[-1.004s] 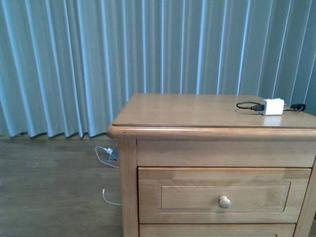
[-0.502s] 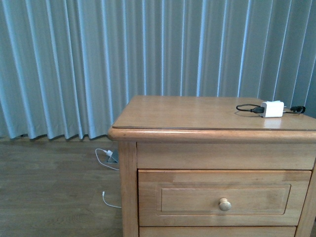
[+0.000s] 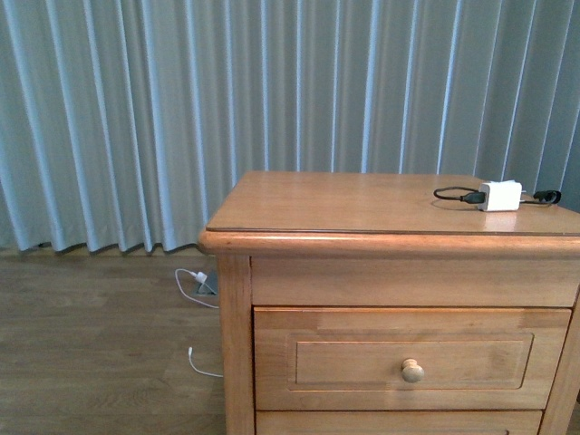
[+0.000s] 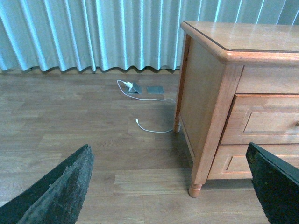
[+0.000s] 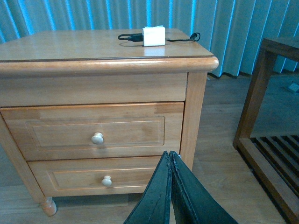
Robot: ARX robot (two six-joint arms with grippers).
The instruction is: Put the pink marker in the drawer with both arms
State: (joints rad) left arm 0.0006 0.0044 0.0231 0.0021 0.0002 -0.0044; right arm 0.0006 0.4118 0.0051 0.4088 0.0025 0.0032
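On your left, the left tool (image 4: pixel 170 186) is spread wide, its two rough black fingers (image 4: pixel 60 191) far apart over grey-brown plank floor. A thin white cable (image 4: pixel 149 128) curls on that floor below the pleated blue-grey curtain (image 3: pixel 136 118), beside a honey-coloured wooden nightstand with a rounded top edge and turned feet. Its top drawer (image 3: pixel 412 358) is closed flush, with a recessed rectangular panel and one round knob (image 3: pixel 412 370); a similar drawer (image 5: pixel 100 179) sits below. A white charger (image 3: pixel 500 195) with a black cord (image 3: pixel 453 194) lies on the glossy top. The right tool (image 5: pixel 171 186) is pressed together, empty, low in front of the drawers. A dark slatted frame (image 5: pixel 266 121) stands right. You can't see the marker in any view.
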